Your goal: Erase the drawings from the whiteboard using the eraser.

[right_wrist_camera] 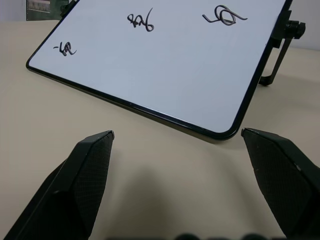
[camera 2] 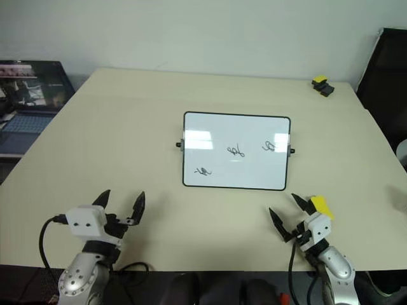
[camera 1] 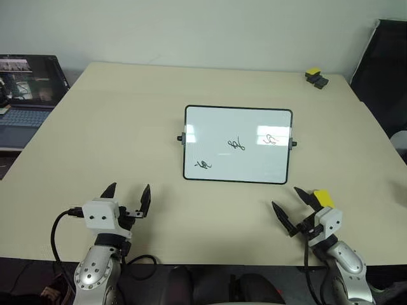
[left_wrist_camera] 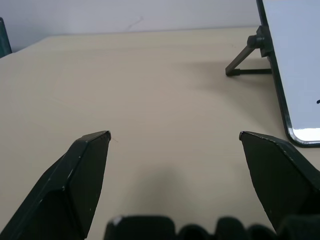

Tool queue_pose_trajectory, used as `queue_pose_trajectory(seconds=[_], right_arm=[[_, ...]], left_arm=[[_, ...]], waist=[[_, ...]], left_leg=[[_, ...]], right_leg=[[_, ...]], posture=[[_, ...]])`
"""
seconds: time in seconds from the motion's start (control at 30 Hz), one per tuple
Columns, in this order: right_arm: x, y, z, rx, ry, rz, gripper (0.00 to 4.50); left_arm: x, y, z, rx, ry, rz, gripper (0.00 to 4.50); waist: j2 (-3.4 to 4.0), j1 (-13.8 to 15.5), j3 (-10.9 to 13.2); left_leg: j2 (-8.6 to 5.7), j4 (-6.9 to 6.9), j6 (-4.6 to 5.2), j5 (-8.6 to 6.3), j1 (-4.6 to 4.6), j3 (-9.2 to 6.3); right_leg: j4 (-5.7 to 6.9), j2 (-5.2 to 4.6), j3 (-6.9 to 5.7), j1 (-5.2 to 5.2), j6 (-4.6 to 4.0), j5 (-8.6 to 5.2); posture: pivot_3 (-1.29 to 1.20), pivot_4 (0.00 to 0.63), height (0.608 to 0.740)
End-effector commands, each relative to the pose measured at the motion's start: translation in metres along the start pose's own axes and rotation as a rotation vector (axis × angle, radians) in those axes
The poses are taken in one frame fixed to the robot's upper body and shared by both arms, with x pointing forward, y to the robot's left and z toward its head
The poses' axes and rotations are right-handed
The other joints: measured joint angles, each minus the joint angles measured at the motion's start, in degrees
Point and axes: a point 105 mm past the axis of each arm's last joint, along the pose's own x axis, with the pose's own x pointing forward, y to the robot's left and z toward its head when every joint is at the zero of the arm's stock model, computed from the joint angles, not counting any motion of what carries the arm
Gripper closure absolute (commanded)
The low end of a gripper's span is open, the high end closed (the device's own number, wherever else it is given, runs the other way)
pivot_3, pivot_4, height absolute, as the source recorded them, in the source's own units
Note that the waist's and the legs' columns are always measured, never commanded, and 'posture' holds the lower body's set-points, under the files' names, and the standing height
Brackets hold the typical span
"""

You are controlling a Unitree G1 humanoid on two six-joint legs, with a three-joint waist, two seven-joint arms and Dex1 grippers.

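The whiteboard [camera 1: 216,124] stands tilted on its small props in the middle of the table. It carries three black drawings: one at its lower left [camera 1: 203,164], one in the middle [camera 1: 236,144] and one at the right [camera 1: 269,138]. The yellow eraser [camera 1: 322,197] lies on the table just right of my right gripper [camera 1: 285,197]. That gripper is open and empty, pointing at the board's near right corner [right_wrist_camera: 225,132]. My left gripper [camera 1: 130,188] hovers open and empty at the near left, left of the board's edge [left_wrist_camera: 285,110].
A yellow-topped black block [camera 1: 316,77] sits at the table's far right corner. A laptop [camera 1: 25,95] stands beyond the left edge, and a dark chair [camera 1: 388,63] beyond the right. Bare tabletop [camera 1: 210,216] stretches between the grippers and the board.
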Motion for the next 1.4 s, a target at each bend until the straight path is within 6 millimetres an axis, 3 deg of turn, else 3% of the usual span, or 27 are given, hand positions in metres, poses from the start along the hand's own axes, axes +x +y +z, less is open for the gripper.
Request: queue_pose_trajectory(seconds=[0.03,0.13,0.3,0.47,0.6,0.73,0.9,1.13,1.27,1.4], right_arm=[[-0.011,-0.003,-0.013,-0.006,0.055,-0.019,0.04],[-0.012,-0.009,-0.013,-0.016,0.048,-0.064,0.04],[-0.013,0.020,0.002,0.002,0.034,-0.029,0.04],[-0.015,0.043,0.004,-0.048,0.087,0.059,0.04],[-0.006,0.027,0.004,-0.045,0.163,0.019,0.04],[-0.005,0.015,0.009,-0.033,0.156,0.003,0.04],[-0.014,0.020,0.007,-0.031,0.178,0.016,0.04],[-0.008,0.039,0.005,-0.078,0.157,0.079,0.04],[-0.016,0.037,-0.001,-0.124,0.186,0.104,0.04],[-0.018,0.026,0.019,-0.127,0.133,0.111,0.04]], left_arm=[[0.006,-0.009,0.012,-0.003,-0.051,-0.038,0.00],[0.009,-0.008,0.012,0.012,-0.051,-0.047,0.00],[0.017,0.000,0.010,0.018,0.003,-0.040,0.00],[0.011,-0.002,0.011,-0.033,0.001,-0.100,0.00],[0.012,-0.009,0.015,0.006,-0.005,-0.162,0.00],[0.014,-0.002,0.020,0.035,-0.016,-0.177,0.00],[0.023,0.003,0.029,0.074,-0.035,-0.238,0.00],[0.019,0.000,0.035,0.080,-0.031,-0.333,0.00],[0.019,-0.009,0.045,0.098,-0.034,-0.418,0.00],[0.008,-0.032,0.052,0.123,0.026,-0.675,0.00]], waist=[[0.00,0.2,0.0],[-0.07,0.5,-0.2],[0.17,1.0,-0.4],[0.37,0.6,-0.5],[0.35,0.5,-0.5],[0.37,0.6,-0.5],[0.43,0.9,-0.5],[0.47,0.6,-0.5],[0.48,0.6,-0.5],[0.54,0.8,-0.5]], left_leg=[[0.00,0.00,0.00,0.00,0.00,0.00],[-0.03,0.01,0.00,0.00,0.01,0.02],[0.00,-0.01,-0.01,0.00,-0.01,-0.02],[0.00,-0.02,-0.02,-0.01,-0.02,0.03],[0.02,-0.02,-0.02,-0.01,0.02,0.04],[0.01,0.01,0.01,0.01,0.09,0.04],[0.01,0.00,0.01,0.01,0.07,0.05],[0.02,-0.01,-0.01,-0.01,0.05,0.11],[0.04,-0.01,-0.01,-0.01,0.05,0.09],[0.03,-0.01,-0.01,-0.01,0.04,0.10]], right_leg=[[0.00,0.00,0.00,0.00,0.00,0.00],[0.00,0.00,0.02,0.01,0.00,0.00],[0.01,0.00,-0.03,0.00,-0.01,0.00],[0.01,0.01,0.01,-0.04,-0.01,-0.01],[0.04,0.02,0.04,-0.04,-0.01,-0.01],[0.04,0.02,0.04,-0.03,-0.01,-0.01],[0.05,0.03,0.04,-0.02,-0.01,-0.01],[0.04,0.04,0.08,-0.05,-0.01,-0.01],[0.05,0.06,0.07,-0.05,-0.01,-0.01],[0.03,0.05,0.07,-0.04,-0.01,-0.01]], posture=[[0.00,0.150,0.740],[0.00,0.150,0.740],[0.00,0.150,0.740],[0.00,0.150,0.740],[0.00,0.150,0.740],[0.00,0.150,0.740],[0.00,0.150,0.740],[0.00,0.150,0.740],[0.00,0.150,0.740],[0.00,0.150,0.740]])
